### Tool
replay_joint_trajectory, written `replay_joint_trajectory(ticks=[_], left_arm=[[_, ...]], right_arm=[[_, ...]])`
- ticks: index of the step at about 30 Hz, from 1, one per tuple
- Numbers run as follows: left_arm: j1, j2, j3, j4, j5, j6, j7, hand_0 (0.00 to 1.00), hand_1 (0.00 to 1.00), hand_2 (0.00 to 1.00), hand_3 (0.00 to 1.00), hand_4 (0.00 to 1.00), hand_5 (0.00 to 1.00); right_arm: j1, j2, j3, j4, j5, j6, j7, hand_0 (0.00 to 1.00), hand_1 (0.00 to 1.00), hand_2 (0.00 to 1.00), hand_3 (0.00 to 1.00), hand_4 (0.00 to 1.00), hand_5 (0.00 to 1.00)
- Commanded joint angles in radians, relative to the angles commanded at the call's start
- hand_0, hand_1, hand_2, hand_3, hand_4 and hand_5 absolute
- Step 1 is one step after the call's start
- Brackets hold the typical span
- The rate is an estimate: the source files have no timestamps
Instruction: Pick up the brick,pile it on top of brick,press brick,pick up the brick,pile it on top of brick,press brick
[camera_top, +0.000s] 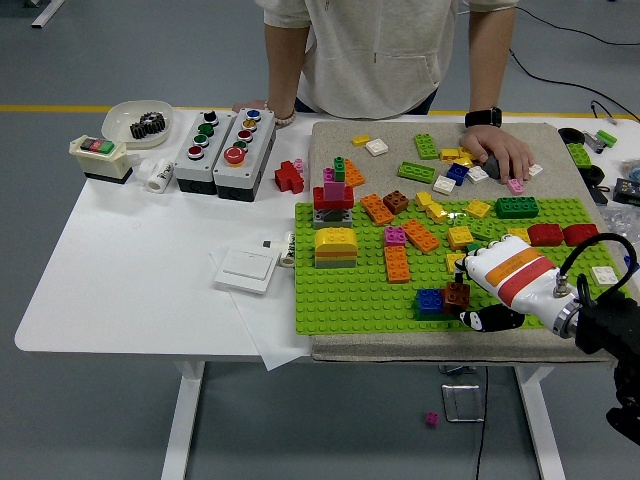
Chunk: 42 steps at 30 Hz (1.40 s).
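Note:
A brown brick (457, 294) stands on top of a low stack on the green baseplate (350, 290) beside a blue brick (430, 300) near the plate's front edge. My right hand (487, 290), white with orange and red bands, lies right against the brown brick, its fingers curled at the brick's side and over it. Whether the fingers clasp the brick or only press it I cannot tell. A yellow-topped stack (335, 246) and a red, pink and green tower (334, 194) stand further left on the plate. My left arm is out of view.
A person stands at the far side, one hand (497, 152) resting on loose bricks at the mat's back right. Several orange, yellow, green and red bricks lie scattered over the plate. Button boxes (222, 148), a white bowl (135, 121) and a white switch (246, 268) lie on the left.

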Motion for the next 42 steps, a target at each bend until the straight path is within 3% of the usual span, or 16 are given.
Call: replay_joint_trajectory(ticks=[15, 16, 22, 42], left_arm=[[-0.005, 0.001, 0.005, 0.0, -0.008, 0.001, -0.003, 0.756, 0.726, 0.712, 0.587, 0.642, 0.664], [-0.005, 0.001, 0.005, 0.0, -0.008, 0.001, -0.003, 0.756, 0.725, 0.713, 0.587, 0.642, 0.664], [-0.007, 0.002, 0.006, 0.0, -0.01, 0.001, -0.004, 0.754, 0.725, 0.713, 0.587, 0.642, 0.664], [-0.01, 0.003, 0.007, 0.0, -0.012, 0.001, -0.005, 0.752, 0.724, 0.714, 0.586, 0.642, 0.664]], right_arm=[[0.009, 0.002, 0.004, -0.014, 0.0, -0.001, 0.008, 0.247, 0.356, 0.588, 0.566, 0.783, 0.48], [0.009, 0.001, 0.005, -0.014, 0.0, -0.001, 0.009, 0.254, 0.359, 0.627, 0.571, 0.801, 0.492], [0.011, 0.001, 0.007, -0.014, 0.0, -0.001, 0.01, 0.257, 0.361, 0.647, 0.581, 0.812, 0.496], [0.009, -0.004, 0.017, -0.003, 0.0, 0.006, 0.01, 0.266, 0.366, 0.638, 0.585, 0.818, 0.497]])
